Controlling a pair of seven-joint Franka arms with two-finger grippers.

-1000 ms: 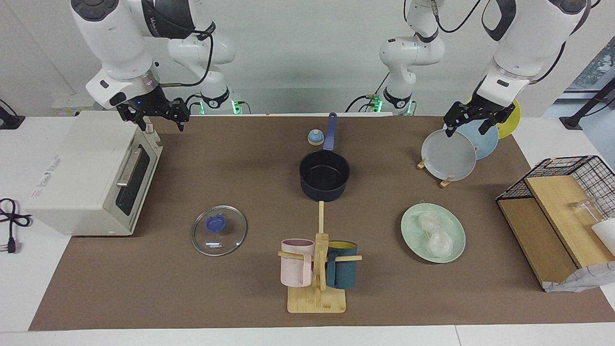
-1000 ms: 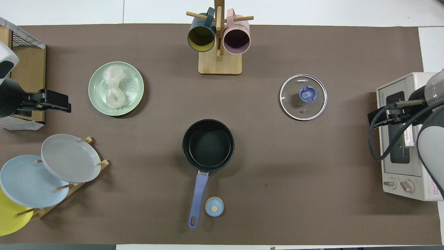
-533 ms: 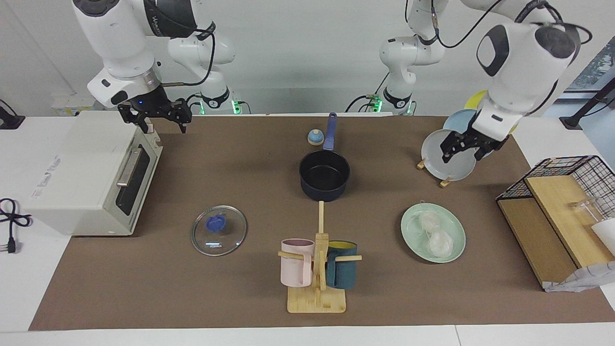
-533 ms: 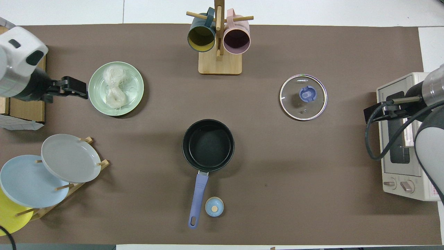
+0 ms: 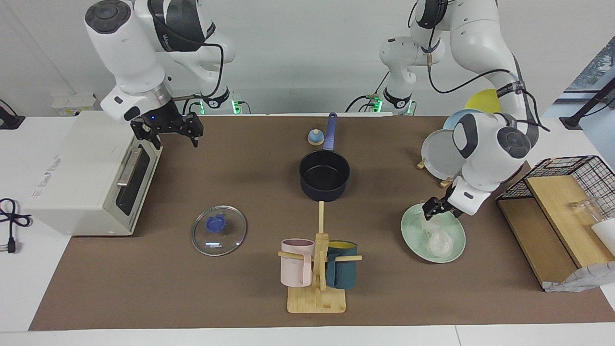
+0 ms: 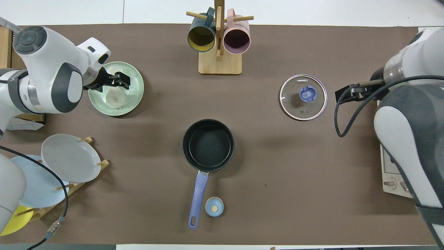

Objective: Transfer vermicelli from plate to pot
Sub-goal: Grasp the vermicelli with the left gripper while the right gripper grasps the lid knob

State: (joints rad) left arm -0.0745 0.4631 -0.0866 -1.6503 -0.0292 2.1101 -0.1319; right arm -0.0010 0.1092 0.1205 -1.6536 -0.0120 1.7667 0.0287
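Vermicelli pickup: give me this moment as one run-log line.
phase: reach | left gripper: open, over plate, at vermicelli | right gripper: open, moving away from oven | pot: empty

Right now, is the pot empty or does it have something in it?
Empty: the pot shows only its bare black inside; the vermicelli lies on the plate.

Pale mint-green plate (image 5: 456, 240); whitish translucent vermicelli (image 5: 438, 242). Dark navy pot (image 5: 325, 179), black inside, blue handle. Brown mat (image 5: 240, 288) on the white worktop (image 5: 19, 298). Clear glass lid (image 5: 219, 230), blue knob. Pink mug (image 5: 295, 263), dark teal mug (image 5: 342, 271). Upright plates: grey (image 6: 70, 158), light blue (image 6: 36, 189), yellow (image 6: 10, 218). Off-white toaster oven (image 5: 81, 178).
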